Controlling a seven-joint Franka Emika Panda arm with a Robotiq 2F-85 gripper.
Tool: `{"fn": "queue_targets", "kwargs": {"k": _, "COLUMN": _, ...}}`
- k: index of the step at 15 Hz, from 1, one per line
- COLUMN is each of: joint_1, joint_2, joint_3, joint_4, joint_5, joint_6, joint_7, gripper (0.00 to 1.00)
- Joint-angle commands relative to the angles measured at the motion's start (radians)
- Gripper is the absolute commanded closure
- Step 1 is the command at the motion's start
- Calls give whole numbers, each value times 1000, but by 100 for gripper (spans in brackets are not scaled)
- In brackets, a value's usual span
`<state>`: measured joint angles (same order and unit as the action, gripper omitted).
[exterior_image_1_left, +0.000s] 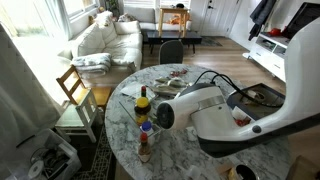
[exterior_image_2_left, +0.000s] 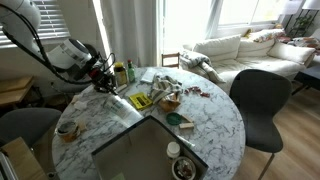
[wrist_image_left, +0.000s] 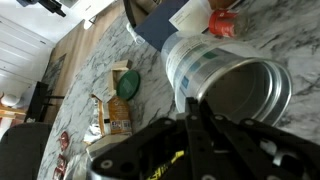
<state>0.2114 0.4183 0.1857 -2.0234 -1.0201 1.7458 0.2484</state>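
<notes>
Hovering low over the marble tabletop (wrist_image_left: 95, 60), the hand (wrist_image_left: 196, 118) has its fingers nearly closed, tips at the rim of a metal can (wrist_image_left: 225, 75). The can sits near a red-topped bottle (wrist_image_left: 225, 22). The fingers most likely pinch the can's rim.

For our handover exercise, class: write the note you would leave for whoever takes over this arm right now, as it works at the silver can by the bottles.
Gripper: shut, with the can's rim most likely between its fingers.
Things: the silver can is right in front of the fingertips in the wrist view; they most likely hold it by the rim. It is on the marble table, close to the bottles.
Done: the gripper is at the can.
Left: the can is most likely gripped. The jaws would probably need to stay closed on it.
</notes>
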Motion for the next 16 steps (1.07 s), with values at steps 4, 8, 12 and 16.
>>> {"fn": "queue_targets", "kwargs": {"k": 4, "joint_1": -59, "joint_2": -115, "joint_3": -9, "joint_4": -70, "joint_5": 76, "joint_6": 223, "joint_7": 8, "gripper": 99}}
{"fn": "queue_targets", "kwargs": {"k": 8, "joint_1": -95, "joint_2": -178, "joint_3": -30, "joint_4": -131, "joint_5": 142, "joint_6": 398, "joint_7": 13, "gripper": 99}}
{"fn": "queue_targets", "kwargs": {"k": 12, "joint_1": -87, "joint_2": -209, "joint_3": -67, "joint_4": -165, "joint_5": 160, "joint_6": 437, "joint_7": 34, "gripper": 99}}
{"fn": "queue_targets", "kwargs": {"k": 16, "joint_1": -82, "joint_2": -176, "joint_3": -71, "joint_4": -120, "joint_5": 160, "joint_6": 442, "joint_7": 6, "gripper": 95}}
